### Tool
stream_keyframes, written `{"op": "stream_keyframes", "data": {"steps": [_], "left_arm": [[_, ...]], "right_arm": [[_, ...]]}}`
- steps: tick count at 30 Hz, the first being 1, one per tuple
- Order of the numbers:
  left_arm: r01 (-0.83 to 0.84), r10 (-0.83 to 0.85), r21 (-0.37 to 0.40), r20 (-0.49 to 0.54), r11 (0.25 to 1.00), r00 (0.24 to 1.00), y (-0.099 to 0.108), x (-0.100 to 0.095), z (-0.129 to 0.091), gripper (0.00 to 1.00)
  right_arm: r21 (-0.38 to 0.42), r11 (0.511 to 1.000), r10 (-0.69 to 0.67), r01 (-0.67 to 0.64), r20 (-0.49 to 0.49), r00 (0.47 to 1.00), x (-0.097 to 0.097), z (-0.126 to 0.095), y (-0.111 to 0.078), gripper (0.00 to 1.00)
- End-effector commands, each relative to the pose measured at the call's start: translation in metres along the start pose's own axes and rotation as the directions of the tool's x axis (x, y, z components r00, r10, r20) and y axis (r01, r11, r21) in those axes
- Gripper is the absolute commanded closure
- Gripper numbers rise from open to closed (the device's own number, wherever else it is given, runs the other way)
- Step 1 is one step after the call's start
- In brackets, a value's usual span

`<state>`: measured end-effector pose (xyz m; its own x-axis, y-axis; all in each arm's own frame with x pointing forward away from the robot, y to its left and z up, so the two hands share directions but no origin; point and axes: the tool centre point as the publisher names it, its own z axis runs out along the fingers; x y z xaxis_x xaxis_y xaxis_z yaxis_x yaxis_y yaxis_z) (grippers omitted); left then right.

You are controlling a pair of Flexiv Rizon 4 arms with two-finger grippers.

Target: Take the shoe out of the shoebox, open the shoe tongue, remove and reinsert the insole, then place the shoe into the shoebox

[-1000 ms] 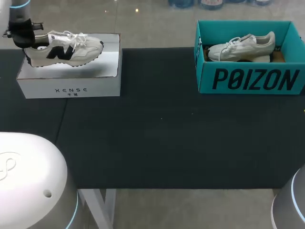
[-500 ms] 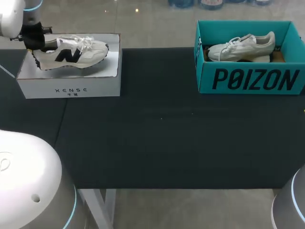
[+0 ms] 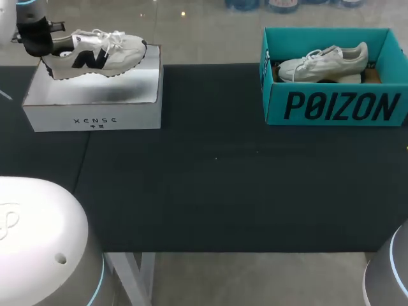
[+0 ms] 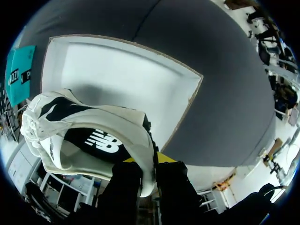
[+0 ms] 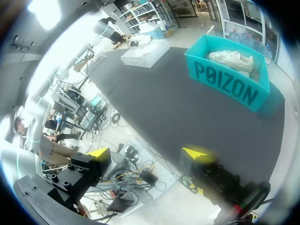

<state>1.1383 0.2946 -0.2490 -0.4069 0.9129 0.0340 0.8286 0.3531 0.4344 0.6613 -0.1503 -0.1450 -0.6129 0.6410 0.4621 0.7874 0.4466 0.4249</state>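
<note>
Above the white shoebox (image 3: 92, 115), your left gripper (image 4: 148, 174) pinches the sneaker (image 3: 105, 51) at its heel, toe toward 3 o'clock; the table mat (image 3: 210, 185) spreads toward 5 o'clock.

Evidently a robotics lab: dark-matted worktop (image 3: 210, 191) flanked by left arm (image 3: 38, 236) and right arm (image 3: 389, 274), staged with white shoebox (image 3: 95, 118) and teal shoebox (image 3: 331, 108).
</note>
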Motion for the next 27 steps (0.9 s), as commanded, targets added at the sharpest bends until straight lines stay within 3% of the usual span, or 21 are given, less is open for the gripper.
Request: {"op": "stream_keyframes", "data": {"steps": [1, 11, 27], "left_arm": [[-0.012, 0.013, -0.049, 0.022, 0.999, 1.000, -0.032, 0.008, -0.025, 1.00], [-0.037, 0.037, 0.003, 0.015, 0.999, 0.999, -0.068, 0.010, -0.001, 1.00], [-0.064, 0.065, 0.041, -0.010, 0.997, 0.998, -0.074, 0.013, 0.030, 1.00]], "right_arm": [[0.003, 1.000, 0.001, -0.001, 0.001, 1.000, 0.000, 0.000, 0.000, 0.00], [0.003, 1.000, 0.001, -0.001, 0.001, 1.000, 0.000, 0.000, 0.000, 0.00], [0.003, 1.000, 0.001, -0.001, 0.001, 1.000, 0.000, 0.000, 0.000, 0.00]]}}
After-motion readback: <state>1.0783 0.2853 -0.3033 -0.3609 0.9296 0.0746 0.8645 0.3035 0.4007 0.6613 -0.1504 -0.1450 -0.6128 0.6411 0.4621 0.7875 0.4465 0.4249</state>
